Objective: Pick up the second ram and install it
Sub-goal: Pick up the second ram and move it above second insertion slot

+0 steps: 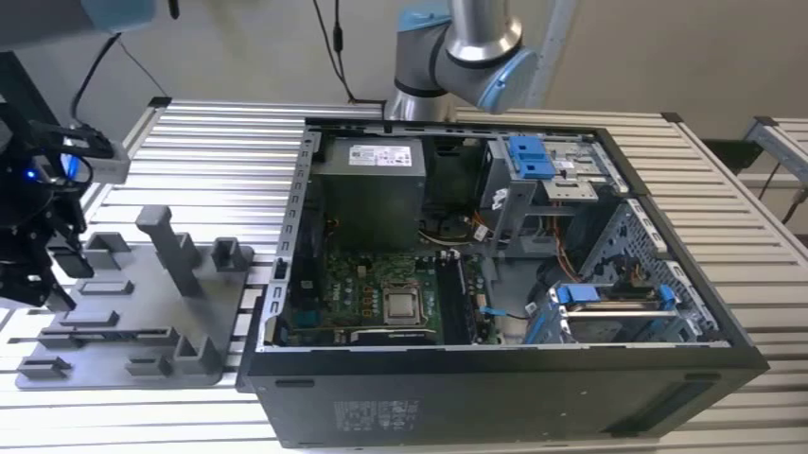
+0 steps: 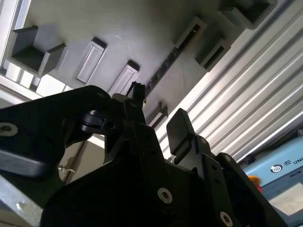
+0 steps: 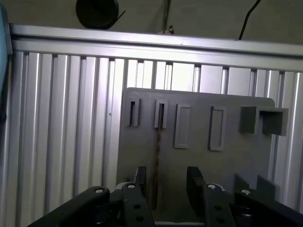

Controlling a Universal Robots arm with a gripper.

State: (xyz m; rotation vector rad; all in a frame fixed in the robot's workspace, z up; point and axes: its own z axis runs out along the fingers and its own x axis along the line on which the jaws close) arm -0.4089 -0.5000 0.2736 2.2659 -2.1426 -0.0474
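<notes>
The second ram (image 3: pixel 156 151) stands on edge in a long slot of the grey holder plate (image 3: pixel 199 161). From here it is a thin dark strip. My gripper (image 3: pixel 167 185) is open well above the plate, one black finger (image 3: pixel 140 180) on each side of the strip's near end, not touching it. In the second wrist view the same strip (image 2: pixel 166 66) runs away from the gripper (image 2: pixel 158 111). In the exterior view the gripper (image 1: pixel 51 274) hangs over the holder plate (image 1: pixel 132 317) at that view's far left.
The open computer case (image 1: pixel 505 378) sits in the middle of the ribbed aluminium table (image 1: pixel 215 142), with the motherboard (image 1: pixel 378 284) and blue drive clips (image 1: pixel 531 156) inside. The holder plate carries raised blocks and a tall post (image 1: pixel 170 246). The arm's base (image 1: pixel 448 57) stands behind the case.
</notes>
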